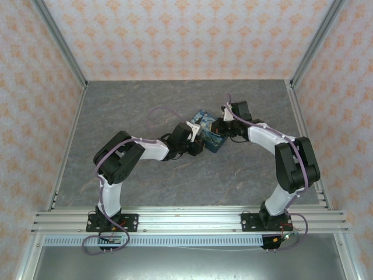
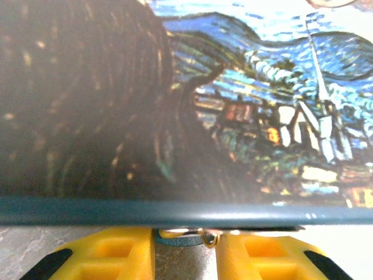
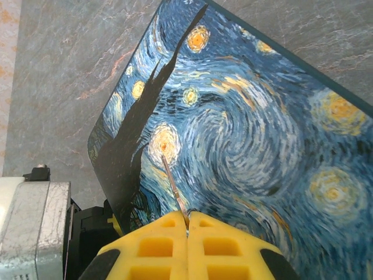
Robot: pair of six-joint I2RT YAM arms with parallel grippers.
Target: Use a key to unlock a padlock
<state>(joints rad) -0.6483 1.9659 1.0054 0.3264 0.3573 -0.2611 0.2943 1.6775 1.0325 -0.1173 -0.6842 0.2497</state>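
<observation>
The padlock (image 2: 185, 238) shows as a small teal body with a pale metal loop. It sits between my left gripper's yellow fingers (image 2: 122, 254), right under the edge of the tin. My left gripper (image 2: 185, 252) is closing on the padlock. My right gripper (image 3: 187, 224) is shut on the key (image 3: 173, 188), a thin tan sliver that sticks out forward over the tin's painted lid. In the top view the left gripper (image 1: 196, 136) and the right gripper (image 1: 222, 126) meet at the tin from either side.
The blue starry-night tin (image 1: 214, 140) lies mid-table between both grippers; its lid (image 3: 250, 134) lies below the key and its side (image 2: 175, 211) stands just ahead of the left fingers. Grey stone-patterned tabletop (image 1: 140, 111) stretches around, bounded by patterned walls.
</observation>
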